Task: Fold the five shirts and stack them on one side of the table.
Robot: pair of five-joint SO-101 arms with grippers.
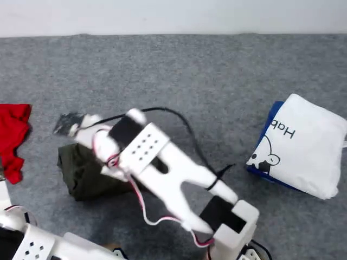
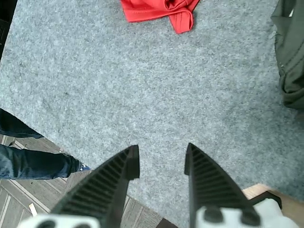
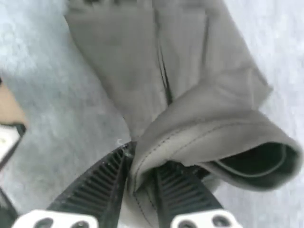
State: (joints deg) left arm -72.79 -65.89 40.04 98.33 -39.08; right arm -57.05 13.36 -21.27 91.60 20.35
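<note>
Table (image 1: 217, 70): covered in grey felt.
White shirt (image 1: 309, 151): folded, turned at a slant, lying on the blue shirt (image 1: 272, 116) at the right side.
Olive shirt (image 1: 81, 170): crumpled left of centre, long axis roughly left to right.
Red shirt (image 1: 12, 132): bunched at the left edge, long axis far to near.
Right gripper (image 3: 142, 159): clenched on a fold of the olive shirt.
Left gripper (image 2: 162, 154): released, above bare felt near the table's edge.

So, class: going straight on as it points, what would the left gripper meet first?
Probably the bare grey mat; the left gripper points down at it, short of the red shirt.
</note>
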